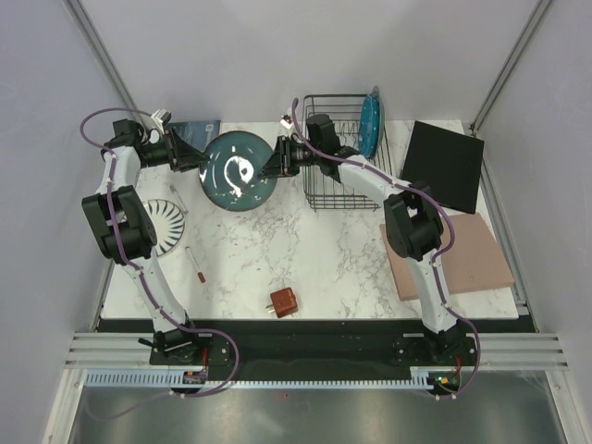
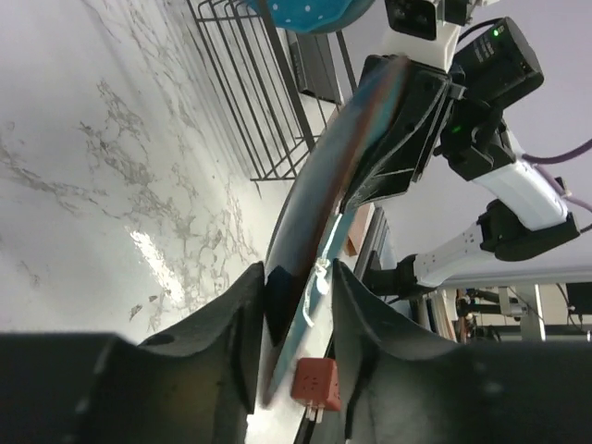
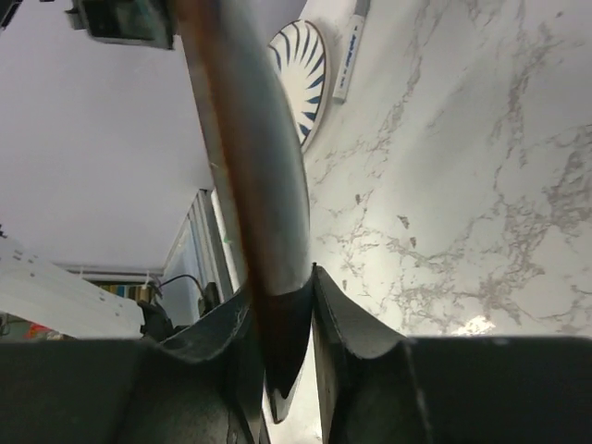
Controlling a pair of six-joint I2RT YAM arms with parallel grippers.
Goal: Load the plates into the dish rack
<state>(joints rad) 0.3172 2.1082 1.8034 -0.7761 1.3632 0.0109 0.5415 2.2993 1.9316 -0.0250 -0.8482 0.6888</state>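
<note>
The glossy round dark teal plate [image 1: 239, 173] hung tilted over the veined marble table [image 1: 314, 259], just left of the black wire dish rack [image 1: 331, 200]. The right gripper [image 3: 282, 287] was clamped on its right rim. The left gripper [image 2: 298, 287] straddled the opposite rim with its jaws slack, a gap showing on one side. A blue white-dotted plate [image 1: 372, 120] stood upright at the rack's right side, and a white plate with dark radial stripes [image 1: 166, 227] lay flat at the left

the top camera looks down from behind; both wrist cameras closely share the teal plate [image 1: 239, 172] edge-on.
</note>
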